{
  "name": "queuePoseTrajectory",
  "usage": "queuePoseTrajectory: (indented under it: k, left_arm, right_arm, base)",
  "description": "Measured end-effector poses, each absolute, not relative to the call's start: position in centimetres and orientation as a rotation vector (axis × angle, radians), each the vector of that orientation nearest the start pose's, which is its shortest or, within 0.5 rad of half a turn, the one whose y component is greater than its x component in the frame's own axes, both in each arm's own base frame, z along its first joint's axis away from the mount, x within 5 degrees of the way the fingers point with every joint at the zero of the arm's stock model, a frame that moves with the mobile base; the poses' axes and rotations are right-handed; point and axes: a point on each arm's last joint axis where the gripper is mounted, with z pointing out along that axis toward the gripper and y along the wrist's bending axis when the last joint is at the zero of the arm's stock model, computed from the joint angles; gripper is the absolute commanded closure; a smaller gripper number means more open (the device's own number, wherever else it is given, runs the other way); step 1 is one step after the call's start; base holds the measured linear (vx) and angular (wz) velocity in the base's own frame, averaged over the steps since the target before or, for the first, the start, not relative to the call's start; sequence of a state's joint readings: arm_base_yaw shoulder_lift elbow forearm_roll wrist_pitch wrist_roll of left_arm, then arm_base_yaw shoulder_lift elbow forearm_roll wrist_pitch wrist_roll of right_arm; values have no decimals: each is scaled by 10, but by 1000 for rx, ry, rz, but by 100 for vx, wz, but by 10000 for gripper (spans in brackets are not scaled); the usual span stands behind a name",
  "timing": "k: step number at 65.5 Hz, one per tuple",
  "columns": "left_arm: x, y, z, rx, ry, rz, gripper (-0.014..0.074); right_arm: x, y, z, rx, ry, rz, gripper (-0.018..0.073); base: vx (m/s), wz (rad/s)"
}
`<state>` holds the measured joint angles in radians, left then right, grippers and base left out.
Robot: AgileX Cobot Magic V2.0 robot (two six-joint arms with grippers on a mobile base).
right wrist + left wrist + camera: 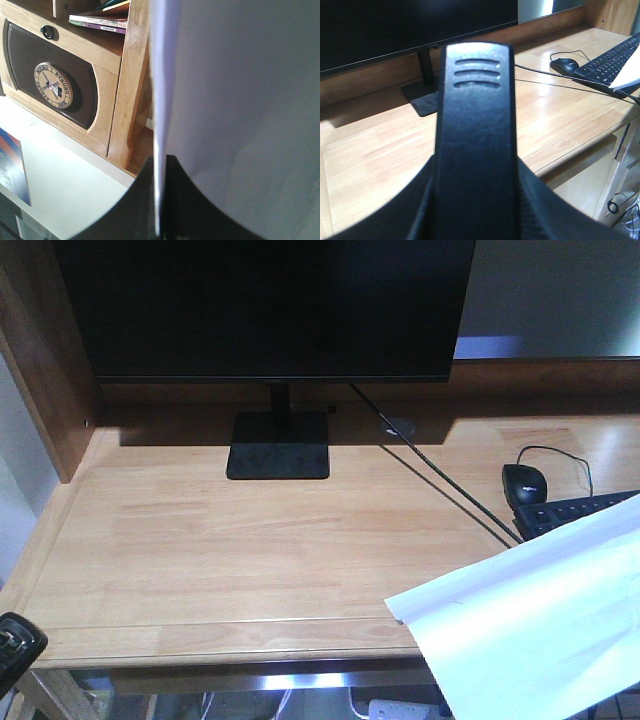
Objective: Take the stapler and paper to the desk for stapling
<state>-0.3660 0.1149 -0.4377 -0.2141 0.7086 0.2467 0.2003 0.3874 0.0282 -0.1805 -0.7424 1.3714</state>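
A: stapler located?
B: pinched in left claw, held off the surface's front-left corner, long axis aimed at monitor.
A: paper?
B: pinched edge-on in right claw, slanted over the front-right corner.

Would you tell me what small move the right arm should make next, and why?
Probably carry the paper leftward and lower it onto the desk before the monitor: the right gripper holds it aloft at the desk's front edge; the left gripper holds the stapler.
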Motion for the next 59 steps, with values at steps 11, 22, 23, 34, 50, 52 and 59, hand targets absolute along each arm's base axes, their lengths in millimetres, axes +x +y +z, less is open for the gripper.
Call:
queuePoseTrajectory:
  k: [11, 22, 23, 34, 50, 52, 59]
  left_arm:
    - [25, -23, 288, 510, 1797, -325, 603]
    - [25, -23, 288, 510, 1797, -325, 603]
    - [25, -23, 288, 510, 1797, -325, 603]
    - [25, -23, 288, 510, 1797, -325, 603]
    - [25, -23, 288, 510, 1797, -325, 603]
    - [25, -23, 288, 510, 1797, -325, 603]
    - [25, -23, 288, 510, 1797, -325, 603]
  right_arm:
    - [77, 27, 241, 528, 1161, 1328, 568]
    - [77, 27, 241, 528, 1161, 1328, 568]
    - [77, 27, 241, 528, 1161, 1328, 568]
    - [77, 27, 241, 528, 1161, 1328, 568]
    - [77, 27, 241, 528, 1161, 1328, 568]
    - [77, 27, 241, 528, 1161, 1328, 568]
    - [77, 27, 241, 528, 1161, 1328, 568]
  base:
    - [1, -1]
    - [0, 0]
    - [0, 0]
    - [0, 0]
    - [0, 0]
    - [0, 0]
    - [0, 0]
